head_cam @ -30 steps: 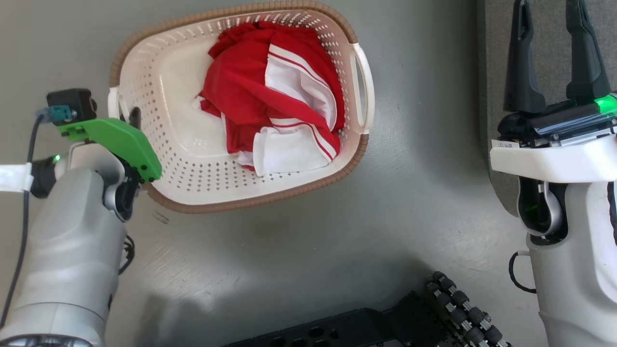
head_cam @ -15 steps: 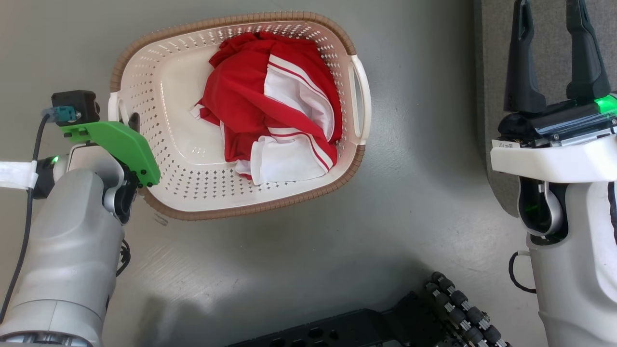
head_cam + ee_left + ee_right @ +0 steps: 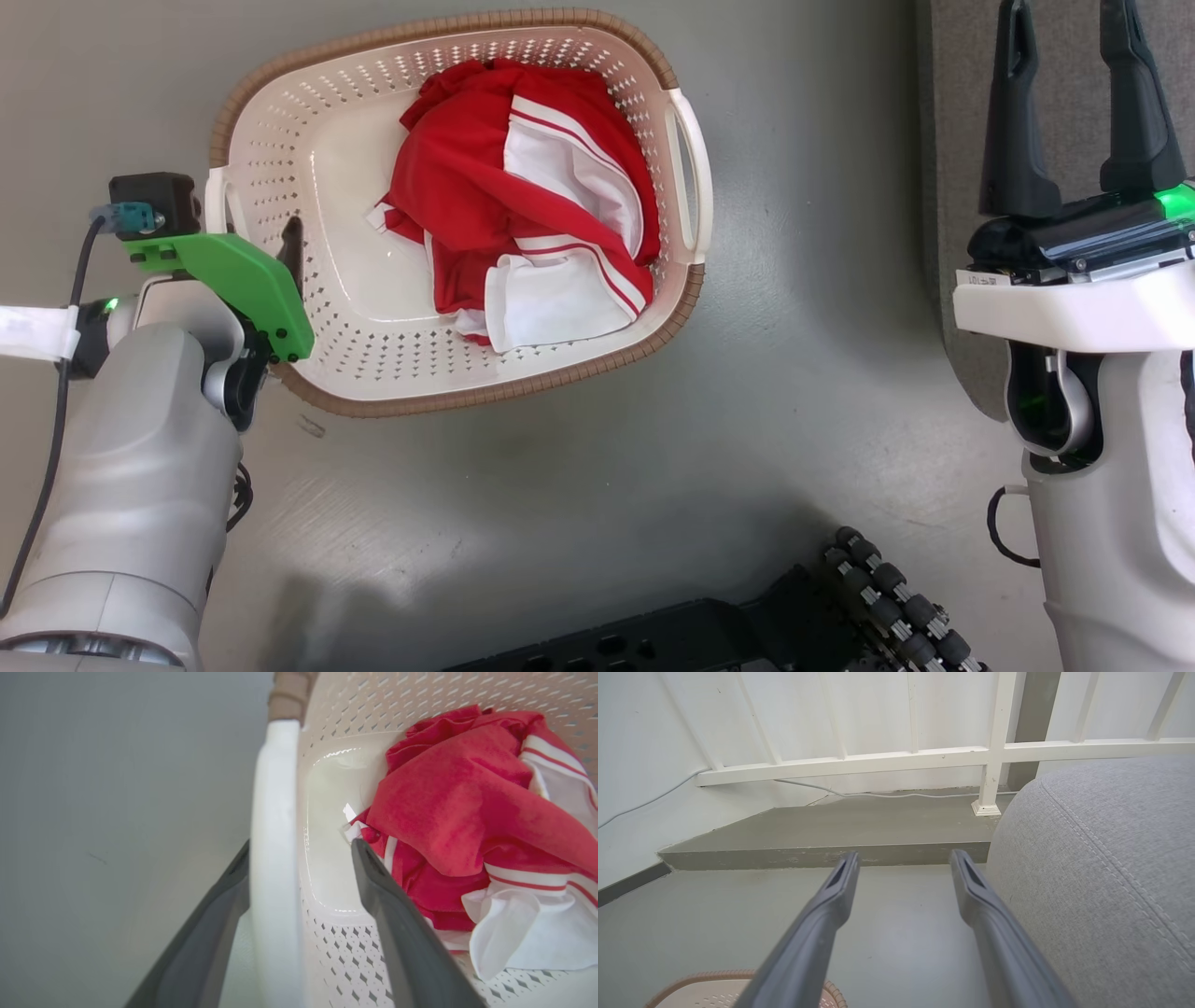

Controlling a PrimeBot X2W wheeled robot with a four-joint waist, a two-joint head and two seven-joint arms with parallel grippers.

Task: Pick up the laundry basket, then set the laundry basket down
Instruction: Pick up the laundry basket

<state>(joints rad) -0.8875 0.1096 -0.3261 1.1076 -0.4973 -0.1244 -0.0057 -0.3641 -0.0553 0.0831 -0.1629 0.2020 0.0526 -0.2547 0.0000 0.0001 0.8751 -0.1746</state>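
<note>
Left wrist view: left gripper spread wide astride the white handle of the laundry basket. Inner finger inside the basket and clear of the handle, contact on the outer side hard to judge, nothing clamped.

Head view: one finger visible at the basket's nine o'clock, the other hidden under a green mount. Basket down on grey floor toward eleven o'clock, red and white garment inside. Right gripper at two o'clock, spread wide, empty, tips at the frame's top edge.

Right wrist view: grey cushion at three o'clock. Raised step, white railing and cable toward twelve.

Dark wheeled base at five o'clock in head view, cut off by the frame edge.
</note>
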